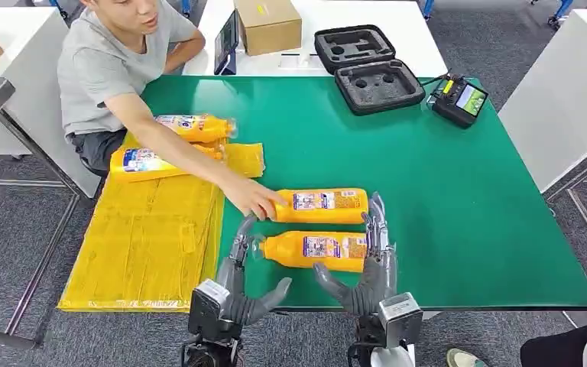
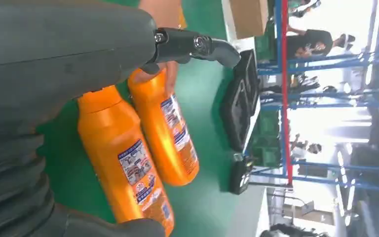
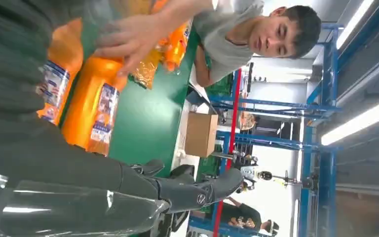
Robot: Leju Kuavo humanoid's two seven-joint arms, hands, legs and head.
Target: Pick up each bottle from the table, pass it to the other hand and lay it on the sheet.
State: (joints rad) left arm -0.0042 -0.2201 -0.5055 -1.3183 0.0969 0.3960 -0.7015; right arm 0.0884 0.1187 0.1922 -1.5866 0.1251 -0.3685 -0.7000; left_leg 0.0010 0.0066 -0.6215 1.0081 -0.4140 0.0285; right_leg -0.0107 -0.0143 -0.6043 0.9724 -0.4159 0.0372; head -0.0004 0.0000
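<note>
**Two bottles between our open hands, a person's hand on the far one**

On the green tabletop (image 1: 443, 191), toward six o'clock near its front edge, we see two orange plastic bottles lying on their sides, parallel and just apart, caps pointing to nine o'clock. We bracket the nearer orange bottle (image 1: 313, 250) with both hands: our left hand (image 1: 238, 283) stands at its cap end, fingers stretched toward twelve o'clock and thumb splayed toward three, holding nothing. Our right hand (image 1: 368, 267) stands at the base end, fingers extended upward alongside both bottle bases, thumb splayed toward nine, likewise holding nothing. Whether our fingers touch the bottle we cannot tell.

At the farther orange bottle (image 1: 322, 206), a person's hand (image 1: 254, 199) rests over the cap end, the arm reaching in from eleven o'clock, where the person in a grey shirt (image 1: 107, 65) sits.

Toward nine o'clock, the yellow crinkled sheet (image 1: 149, 237) drapes over the table's left edge. At its far end lie two more orange bottles (image 1: 195, 127), on their sides.

At twelve o'clock sit an open black foam-lined case (image 1: 368, 67), a black handheld controller with a screen (image 1: 459, 99), and a brown cardboard box (image 1: 268, 24).
</note>
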